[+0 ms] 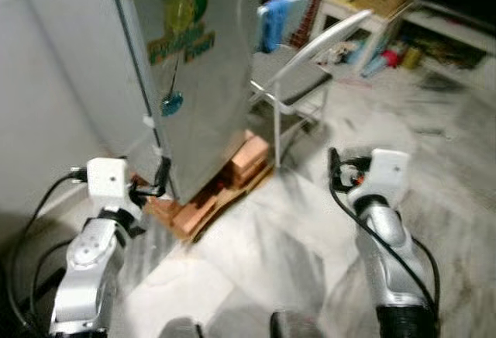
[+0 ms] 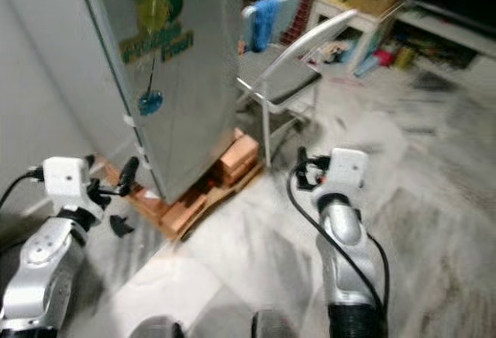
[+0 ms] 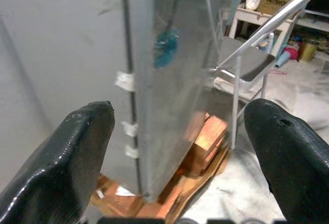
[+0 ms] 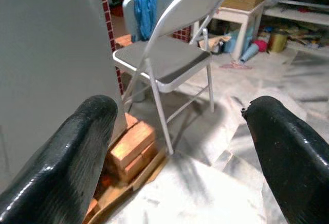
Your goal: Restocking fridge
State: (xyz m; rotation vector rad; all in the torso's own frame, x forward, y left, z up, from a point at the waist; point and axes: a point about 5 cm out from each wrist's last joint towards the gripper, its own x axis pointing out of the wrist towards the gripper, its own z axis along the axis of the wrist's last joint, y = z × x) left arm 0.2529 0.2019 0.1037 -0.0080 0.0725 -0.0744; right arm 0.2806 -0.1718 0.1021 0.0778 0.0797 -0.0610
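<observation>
We faced the shut grey metal fridge point(image 1: 194, 67) at eleven o'clock, left gripper point(image 3: 180, 147) and right gripper point(image 4: 180, 147) both spread, holding nothing, poised toward it.

We see a silver-grey fridge point(image 1: 194, 67) bearing a green-and-yellow sticker point(image 1: 184, 8) at its twelve o'clock and a teal blob point(image 1: 171, 104) below. Orange-pink bricks point(image 1: 249, 158) lie at its six o'clock. At three o'clock, a grey-and-white folding chair point(image 1: 298, 74) carries a blue cloth point(image 1: 271, 24). The floor point(image 1: 434, 144) is grey-veined white marble.
</observation>
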